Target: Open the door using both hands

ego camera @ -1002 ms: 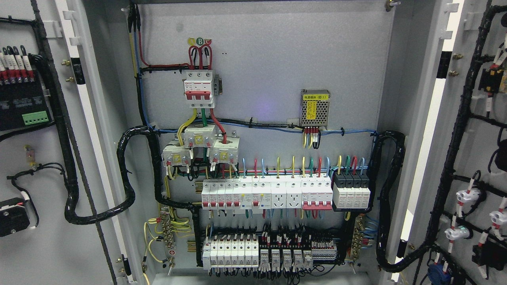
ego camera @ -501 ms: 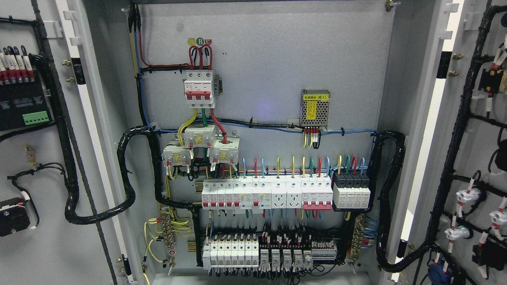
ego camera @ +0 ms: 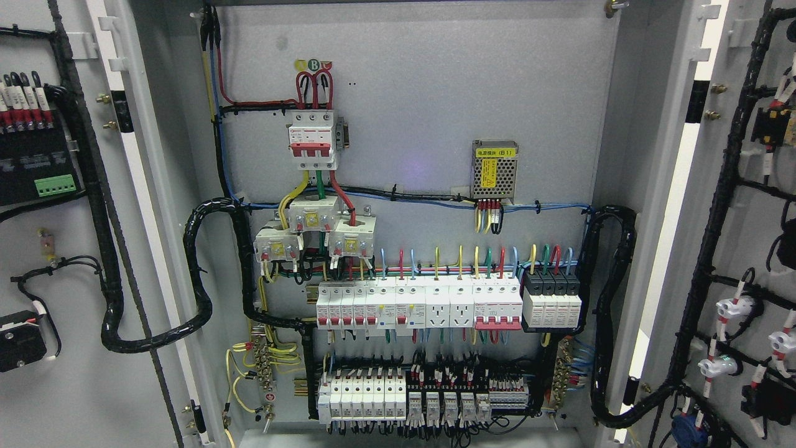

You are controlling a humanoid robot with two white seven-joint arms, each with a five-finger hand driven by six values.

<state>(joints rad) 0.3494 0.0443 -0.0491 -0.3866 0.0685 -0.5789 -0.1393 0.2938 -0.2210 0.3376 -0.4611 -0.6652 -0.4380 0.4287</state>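
Neither of my hands nor either arm appears in the head view, so I cannot tell whether my fingers are released, clenched or grasping anything.

Nearest to me, both doors of the electrical cabinet stand swung wide. The left door [ego camera: 68,373] fills the picture's left edge, inner face toward me. It carries a black terminal module with a green connector [ego camera: 56,184], a row of white-sleeved red-tipped wires [ego camera: 25,93] above it, and a black switch body [ego camera: 18,339] low down. A black wrapped cable loom [ego camera: 93,186] runs down this door and loops across the hinge gap into the cabinet.

The right door [ego camera: 746,218] fills the right edge, also inner face toward me, strung with a black loom [ego camera: 715,205] and white lamp holders [ego camera: 734,308].

Farther in, the grey back panel [ego camera: 435,93] is fully exposed; nothing stands in front of it. At upper left sits a three-pole breaker with red toggles [ego camera: 312,140], three current transformers [ego camera: 314,230] just below. A perforated power supply with a yellow label [ego camera: 495,169] sits right of centre. Below runs a row of white breakers and sockets [ego camera: 420,305], a black four-pole module [ego camera: 552,302] touching its right end. The lowest rail holds small breakers and relays [ego camera: 423,395]. A yellow-wired terminal bar [ego camera: 264,364] stands at lower left.
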